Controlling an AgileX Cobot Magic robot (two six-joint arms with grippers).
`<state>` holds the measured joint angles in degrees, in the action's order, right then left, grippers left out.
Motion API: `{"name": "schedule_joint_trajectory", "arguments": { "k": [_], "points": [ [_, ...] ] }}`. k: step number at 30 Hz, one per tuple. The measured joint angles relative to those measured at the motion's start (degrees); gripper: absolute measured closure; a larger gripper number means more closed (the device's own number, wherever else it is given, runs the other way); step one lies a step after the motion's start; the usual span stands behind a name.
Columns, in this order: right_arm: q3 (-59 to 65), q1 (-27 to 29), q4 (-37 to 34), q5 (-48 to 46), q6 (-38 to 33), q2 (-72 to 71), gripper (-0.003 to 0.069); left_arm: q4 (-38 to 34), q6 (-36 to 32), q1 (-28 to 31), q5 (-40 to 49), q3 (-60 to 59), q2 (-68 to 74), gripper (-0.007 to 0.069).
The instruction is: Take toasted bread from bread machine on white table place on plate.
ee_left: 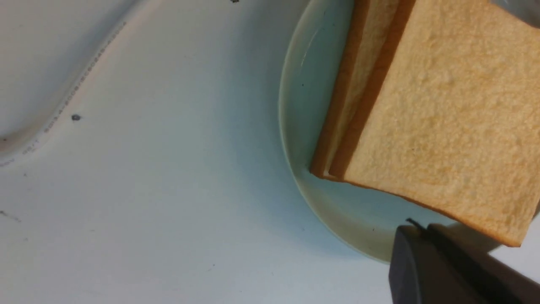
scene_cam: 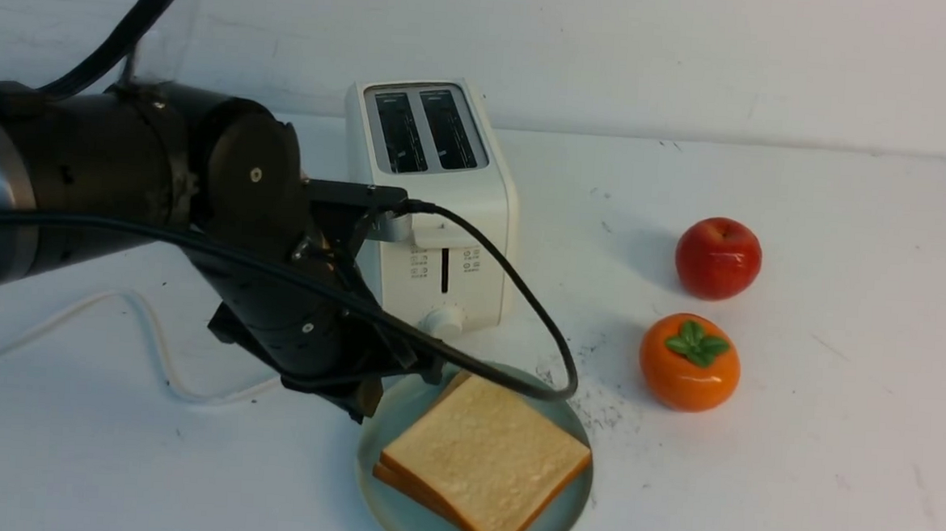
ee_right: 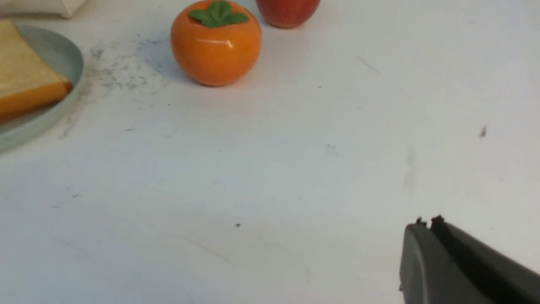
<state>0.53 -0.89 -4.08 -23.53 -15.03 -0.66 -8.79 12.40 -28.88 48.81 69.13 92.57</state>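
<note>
On plate (scene_cam: 406, 529), 2 toast slices (scene_cam: 487, 456), L gripper (ee_left: 422, 228) shut.

Toaster (scene_cam: 486, 242), front panel: small printed button marks (scene_cam: 419, 264) stand in two columns, one on each side of the dark lever slot (scene_cam: 444, 270); they are too small to read, and no other lettering is legible

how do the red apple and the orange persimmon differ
The apple is deep red, while the persimmon is bright orange. The persimmon wears green leaves on top; the apple shows none. The apple sits farther from the robot, the persimmon nearer. Both are glossy, rounded and resting on the white table.
</note>
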Motion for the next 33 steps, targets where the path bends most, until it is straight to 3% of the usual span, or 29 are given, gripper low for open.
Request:
{"name": "schedule_joint_trajectory", "arguments": {
  "k": [4,11,19,26,33],
  "points": [
    [0.0,-1.8,4.1,0.1,0.0,0.0,0.0644,0.2,0.0,0.0,1.7,0.0,0.0,0.0635],
    [0.0,-3.5,4.4,0.1,0.0,0.0,0.0636,0.8,0.0,0.0,8.8,0.0,-5.1,0.0635],
    [0.0,-3.5,4.4,0.1,0.0,0.0,0.063,9.3,0.2,0.0,21.5,-0.1,-25.4,0.0635],
    [0.0,-3.5,4.4,0.1,0.0,0.0,0.0626,10.1,3.9,0.0,22.8,-5.4,-42.2,0.0635],
    [0.0,-3.5,3.2,0.4,2.8,0.0,0.0618,10.2,8.6,0.0,23.0,-18.1,-59.1,0.0635]
  ]
}}
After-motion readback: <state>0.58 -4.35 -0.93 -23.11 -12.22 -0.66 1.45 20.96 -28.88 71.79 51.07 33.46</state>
